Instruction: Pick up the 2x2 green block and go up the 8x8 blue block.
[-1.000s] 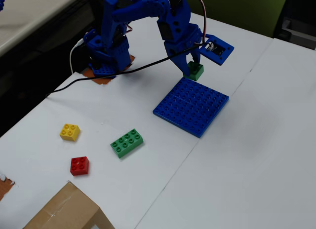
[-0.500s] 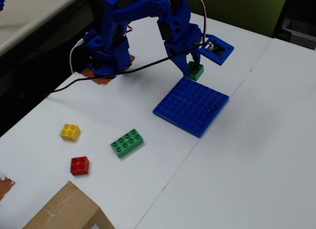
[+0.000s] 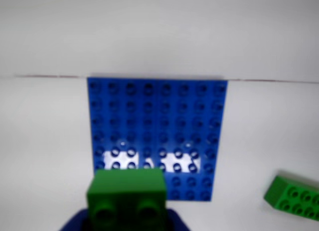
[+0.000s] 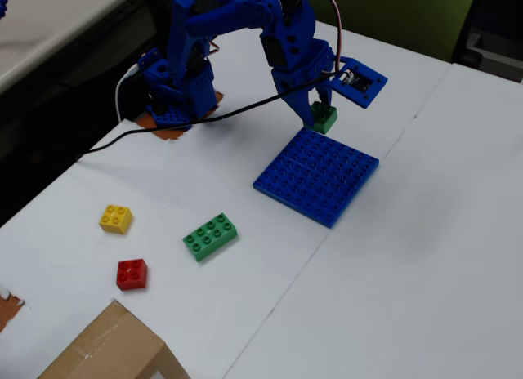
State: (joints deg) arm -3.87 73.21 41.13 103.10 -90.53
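The tool (image 4: 320, 109) is clamped on the 2x2 green block (image 4: 324, 116), holding it in the air just past the far edge of the 8x8 blue block (image 4: 317, 175) in the fixed view, not yet over its studs. Lowering from here would likely land the brick on that edge or on the bare bench (image 4: 425, 232), and a slightly twisted grip could keep the studs from seating. The plate's whole top is free, with the long green brick (image 4: 211, 236) well apart.
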